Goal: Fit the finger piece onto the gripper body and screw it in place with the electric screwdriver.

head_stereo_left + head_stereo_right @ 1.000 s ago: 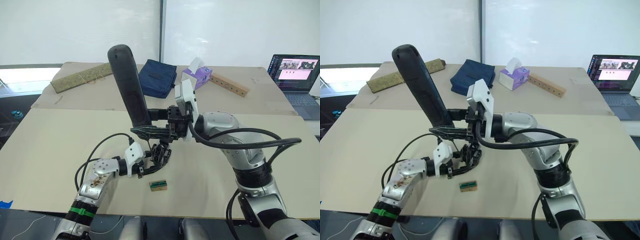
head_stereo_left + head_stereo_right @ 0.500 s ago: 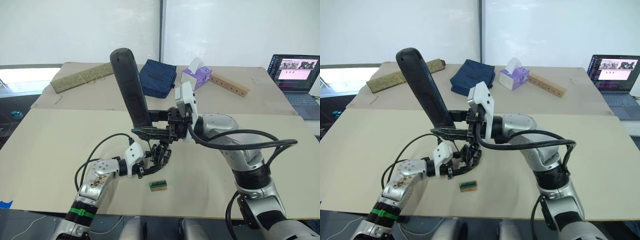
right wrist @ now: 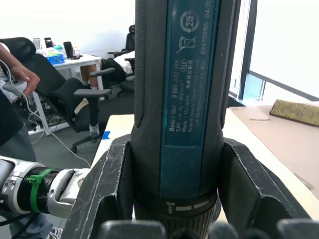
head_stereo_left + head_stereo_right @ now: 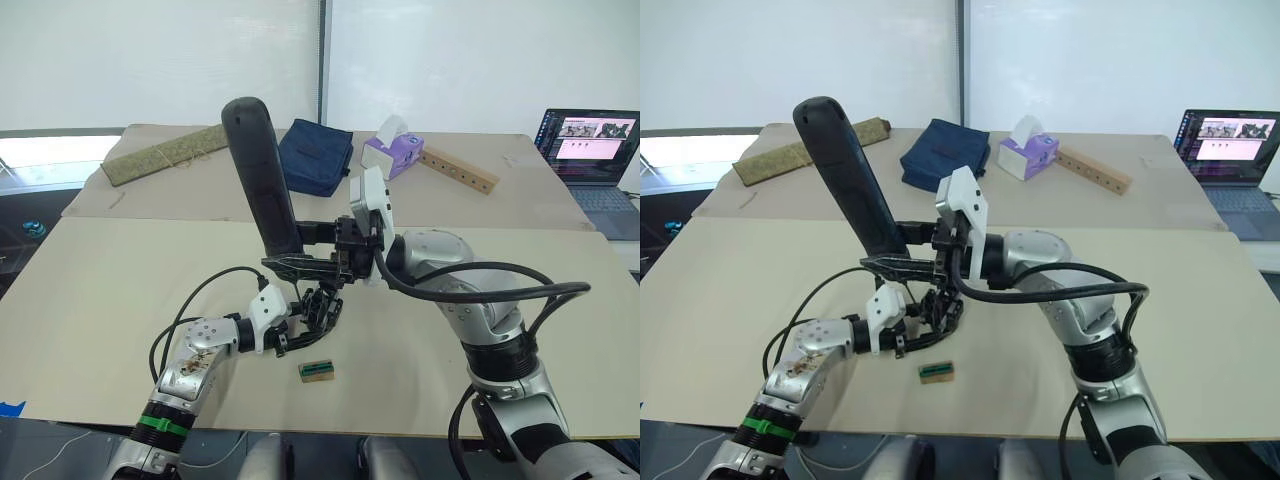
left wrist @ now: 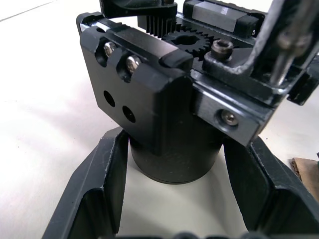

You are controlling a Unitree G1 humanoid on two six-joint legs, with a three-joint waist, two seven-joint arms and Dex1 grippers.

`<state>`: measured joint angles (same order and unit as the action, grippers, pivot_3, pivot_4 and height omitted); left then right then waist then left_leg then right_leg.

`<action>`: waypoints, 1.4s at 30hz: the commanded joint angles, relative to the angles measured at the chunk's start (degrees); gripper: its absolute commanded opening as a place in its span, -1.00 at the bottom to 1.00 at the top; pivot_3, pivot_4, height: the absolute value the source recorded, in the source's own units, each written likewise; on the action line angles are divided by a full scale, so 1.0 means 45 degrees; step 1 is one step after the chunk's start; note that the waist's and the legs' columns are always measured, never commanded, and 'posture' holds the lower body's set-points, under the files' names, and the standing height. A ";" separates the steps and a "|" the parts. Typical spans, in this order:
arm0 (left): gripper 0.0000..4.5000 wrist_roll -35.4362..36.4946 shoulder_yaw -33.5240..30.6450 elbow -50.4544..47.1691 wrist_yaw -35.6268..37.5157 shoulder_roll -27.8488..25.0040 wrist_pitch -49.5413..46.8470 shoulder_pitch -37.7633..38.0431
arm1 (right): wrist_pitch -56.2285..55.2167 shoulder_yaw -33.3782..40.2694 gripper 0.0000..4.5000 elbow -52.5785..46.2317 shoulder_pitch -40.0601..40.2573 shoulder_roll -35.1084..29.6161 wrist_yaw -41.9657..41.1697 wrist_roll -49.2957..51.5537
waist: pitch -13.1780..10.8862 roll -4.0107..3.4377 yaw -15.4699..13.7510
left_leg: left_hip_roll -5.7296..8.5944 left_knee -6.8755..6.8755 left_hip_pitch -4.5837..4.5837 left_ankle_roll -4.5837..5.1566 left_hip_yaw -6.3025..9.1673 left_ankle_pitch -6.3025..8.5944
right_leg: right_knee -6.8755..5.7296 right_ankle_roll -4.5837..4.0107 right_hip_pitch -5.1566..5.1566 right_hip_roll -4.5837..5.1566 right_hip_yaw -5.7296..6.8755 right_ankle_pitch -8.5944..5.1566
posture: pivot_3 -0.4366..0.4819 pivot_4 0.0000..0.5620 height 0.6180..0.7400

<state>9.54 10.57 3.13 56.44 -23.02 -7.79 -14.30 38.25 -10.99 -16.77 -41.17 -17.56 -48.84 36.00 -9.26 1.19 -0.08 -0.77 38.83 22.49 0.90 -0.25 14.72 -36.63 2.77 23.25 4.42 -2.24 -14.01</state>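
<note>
Table (image 4: pixel 90 290): tan top under both arms, carrying everything below.
Laptop (image 4: pixel 588 150): well off to the right of the right pincer, at the table's far right edge, screen lit.
Screwdriver (image 4: pixel 259 172): thick dark handle rising up and tilting left from the right pincer; its lower end points down at the gripper body just below.
Right pincer (image 4: pixel 302 252): its two fingers are pressed against either side of the screwdriver's lower handle, as the right wrist view shows plainly, pinching it.
Blue pouch (image 4: pixel 317 156): beyond the right pincer, on the far part of the table.
Wooden bar (image 4: pixel 458 169): far beyond the right pincer, to its right, beside a purple tissue box (image 4: pixel 392 152).
Left pincer (image 4: pixel 300 335): low over the table, fingers set on either side of the gripper body's round base, pinching it.
Gripper body (image 5: pixel 164 104): between the left pincer's fingers, directly beneath the right pincer; gear teeth and screw heads show on top.
Green-and-brown block (image 4: pixel 317 370): on the table just on the near side of the left pincer, apart from it.
</note>
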 commanded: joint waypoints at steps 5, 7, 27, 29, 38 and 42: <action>0.05 -0.0119 0.0608 0.0267 0.0213 -0.0064 -0.0313 0.0372 | -0.0570 0.0316 -0.14 -0.0326 0.0047 0.0001 -0.0152 -0.0013 | 0.0000 0.0000 0.0001 | 0.0000 -0.0001 -0.0001 0.0000 0.0001 0.0000 | 0.0000 0.0000 0.0000 -0.0001 0.0001 0.0000 | -0.05 -0.47 1.00; 0.05 -0.0119 0.0607 0.0270 0.0211 -0.0065 -0.0310 0.0372 | -0.0605 0.0316 -0.14 -0.0310 0.0099 -0.0016 -0.0182 -0.0052 | 0.0000 0.0000 0.0001 | 0.0000 0.0000 -0.0001 0.0000 0.0001 0.0000 | 0.0001 0.0000 -0.0001 -0.0001 0.0001 0.0000 | -0.05 -0.47 1.00; 0.05 -0.0022 0.0487 0.0352 0.0194 -0.0049 -0.0380 0.0371 | -0.2284 0.0104 -0.14 0.0113 0.1721 -0.0084 -0.0332 -0.0691 | 0.0008 -0.0007 0.0049 | 0.0000 -0.0005 -0.0031 -0.0001 -0.0002 0.0000 | 0.0000 0.0000 -0.0026 -0.0003 -0.0003 -0.0001 | -0.05 -0.47 1.00; 0.05 -0.0017 0.0475 0.0356 0.0186 -0.0051 -0.0385 0.0364 | -0.2341 0.0043 -0.14 0.0207 0.1769 -0.0061 -0.0261 -0.0765 | 0.0010 -0.0006 0.0049 | 0.0000 -0.0005 -0.0031 0.0000 -0.0002 0.0000 | 0.0000 0.0000 -0.0027 -0.0002 -0.0003 -0.0001 | -0.05 -0.47 1.00; 0.05 -0.0018 0.0444 0.0344 0.0162 -0.0085 -0.0391 0.0410 | -0.2566 -0.0311 -0.14 0.0544 0.2049 -0.0086 -0.0166 -0.1035 | 0.0030 -0.0021 0.0071 | -0.0002 -0.0008 -0.0045 0.0000 -0.0003 0.0000 | 0.0001 0.0000 -0.0037 -0.0003 -0.0005 -0.0001 | -0.05 -0.47 1.00; 0.05 -0.0013 0.0439 0.0320 0.0159 -0.0096 -0.0400 0.0431 | -0.2677 -0.0482 -0.14 0.0711 0.2044 -0.0098 -0.0145 -0.1180 | 0.0041 -0.0026 0.0087 | -0.0001 -0.0010 -0.0049 0.0000 -0.0002 0.0000 | 0.0002 0.0000 -0.0041 -0.0003 -0.0005 -0.0001 | -0.05 -0.47 1.00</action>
<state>9.58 10.34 3.31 56.28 -23.19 -7.99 -13.96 25.58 -11.54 -15.94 -33.22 -17.36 -49.93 34.23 -9.08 1.08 0.31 -0.78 38.79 22.27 0.90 -0.26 14.72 -36.62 2.77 23.06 4.41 -2.26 -14.01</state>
